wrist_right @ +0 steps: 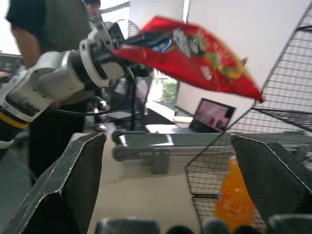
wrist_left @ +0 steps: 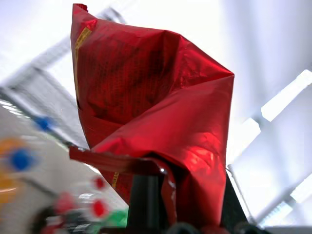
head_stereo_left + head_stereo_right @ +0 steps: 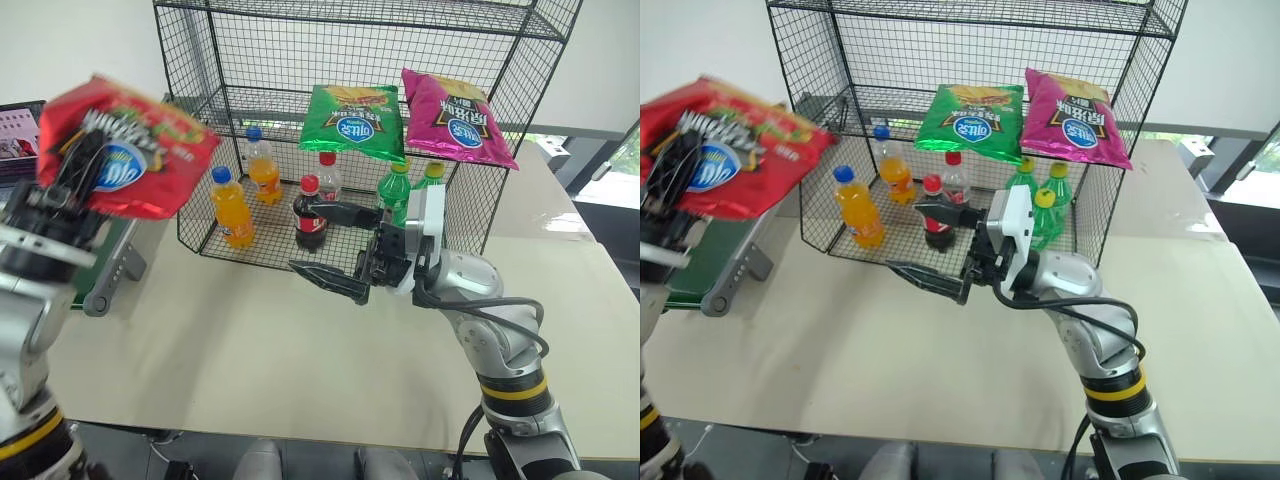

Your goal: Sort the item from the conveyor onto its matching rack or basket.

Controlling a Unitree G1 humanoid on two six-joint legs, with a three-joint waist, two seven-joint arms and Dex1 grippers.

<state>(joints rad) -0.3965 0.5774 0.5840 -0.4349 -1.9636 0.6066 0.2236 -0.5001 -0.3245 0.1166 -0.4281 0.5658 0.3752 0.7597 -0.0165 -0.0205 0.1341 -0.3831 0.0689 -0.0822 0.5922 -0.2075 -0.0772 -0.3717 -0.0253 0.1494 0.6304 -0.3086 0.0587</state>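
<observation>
The left hand point(image 3: 85, 170) is clamped on the red bag point(image 3: 130, 150), holding it up in the air above the conveyor point(image 3: 700, 262) end, well left of the rack point(image 3: 360, 40) and about level with the flat shelf point(image 3: 890, 100) where the green bag point(image 3: 355, 122) and magenta bag point(image 3: 455, 118) already lie. The right hand point(image 3: 335, 245) hangs empty with its jaws spread wide, low in front of the basket point(image 3: 200, 235) of bottles. The grip looks to pinch only one end of the foil, so most of the bag sticks out unsupported; a quick swing could let the slick foil slip or flop. Likely snags on the way in are the rack's front corner post and the wire edge of the shelf, which could catch the bag's leading corner. The free shelf space lies left of the green bag; released too near the edge, the bag may slide off into the basket or onto the worktop point(image 3: 300, 360).
</observation>
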